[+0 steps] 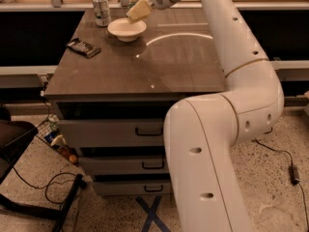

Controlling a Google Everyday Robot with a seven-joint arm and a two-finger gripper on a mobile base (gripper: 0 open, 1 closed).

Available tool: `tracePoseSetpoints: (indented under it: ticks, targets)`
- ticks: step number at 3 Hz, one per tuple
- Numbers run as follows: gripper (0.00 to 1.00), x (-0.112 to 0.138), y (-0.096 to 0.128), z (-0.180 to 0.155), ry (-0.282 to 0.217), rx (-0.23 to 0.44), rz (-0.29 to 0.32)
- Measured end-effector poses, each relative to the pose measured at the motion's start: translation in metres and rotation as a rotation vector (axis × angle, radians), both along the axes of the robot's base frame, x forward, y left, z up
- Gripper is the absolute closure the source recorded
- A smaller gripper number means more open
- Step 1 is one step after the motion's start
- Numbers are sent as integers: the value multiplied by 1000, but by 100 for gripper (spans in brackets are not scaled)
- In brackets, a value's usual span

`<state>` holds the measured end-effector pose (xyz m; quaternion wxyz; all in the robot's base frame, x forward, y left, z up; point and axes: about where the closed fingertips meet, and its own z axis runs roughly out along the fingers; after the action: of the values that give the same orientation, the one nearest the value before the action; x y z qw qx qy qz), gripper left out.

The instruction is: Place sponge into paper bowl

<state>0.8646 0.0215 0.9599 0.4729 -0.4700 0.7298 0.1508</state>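
My gripper (pixel 137 11) hangs just over the far right rim of the paper bowl (pixel 124 31), far left on the table (pixel 159 66). I can make out the sponge there, and the gripper is clamped on it.
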Motion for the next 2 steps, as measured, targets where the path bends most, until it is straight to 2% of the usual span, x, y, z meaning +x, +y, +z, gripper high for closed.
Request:
tracePoseSetpoints:
  ticks: [2]
  targets:
    - [100,23,19,-19,-13,-8,-31]
